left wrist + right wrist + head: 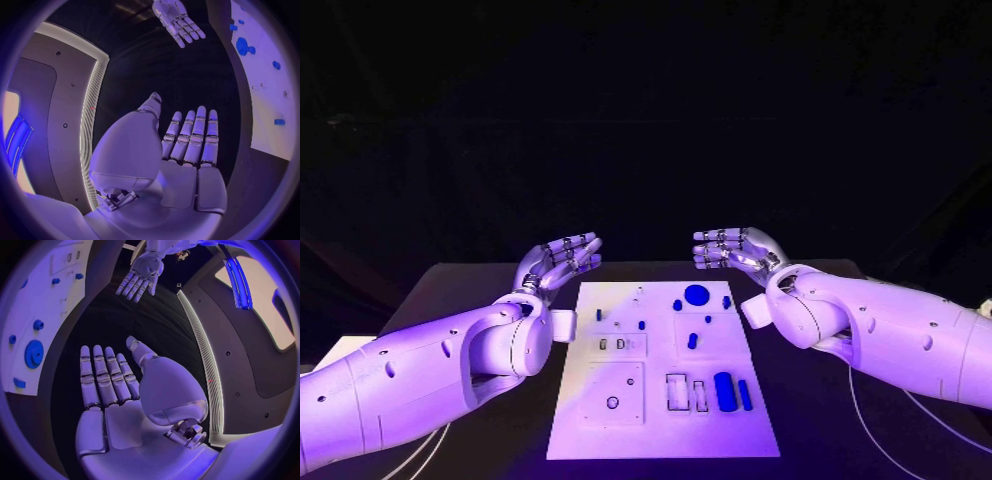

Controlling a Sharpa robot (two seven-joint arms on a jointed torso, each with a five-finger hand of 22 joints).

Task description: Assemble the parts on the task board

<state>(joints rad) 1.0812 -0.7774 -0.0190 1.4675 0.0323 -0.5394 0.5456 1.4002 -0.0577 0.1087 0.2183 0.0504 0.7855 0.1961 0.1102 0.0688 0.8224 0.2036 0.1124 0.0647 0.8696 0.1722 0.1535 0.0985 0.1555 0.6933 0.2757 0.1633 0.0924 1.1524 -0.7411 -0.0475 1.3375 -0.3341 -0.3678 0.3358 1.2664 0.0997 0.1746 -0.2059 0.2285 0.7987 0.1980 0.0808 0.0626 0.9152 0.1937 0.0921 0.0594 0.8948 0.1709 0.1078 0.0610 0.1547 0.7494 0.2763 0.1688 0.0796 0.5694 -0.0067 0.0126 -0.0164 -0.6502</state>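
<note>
In the head view the task board [661,380] lay in the middle of the black table [459,290], its long sides running away from the robot, with a strip of bare table along each side. The left hand [563,262] hung beyond the board's far left corner and the right hand [733,250] beyond its far right corner, both off the plate and well apart from each other, with a dark gap between them over the far edge. Neither held anything; the fingers looked nearly straight and side by side. Blue parts sat on the board: a round disc [697,295] near the far edge, a long oval piece [724,390] and a slim bar [746,394] beside it near the near right corner, and a short peg [692,341] at mid-board. In the left wrist view the left hand [187,145] showed its fingers straight, side by side and empty, above bare table, the board's edge [262,100] off to one side and the right hand [178,20] far across. In the right wrist view the right hand [109,385] likewise lay flat and empty, fingers extended, the board [56,305] alongside with the disc [34,354] near its edge, and the left hand [140,277] spread open across the gap.
</note>
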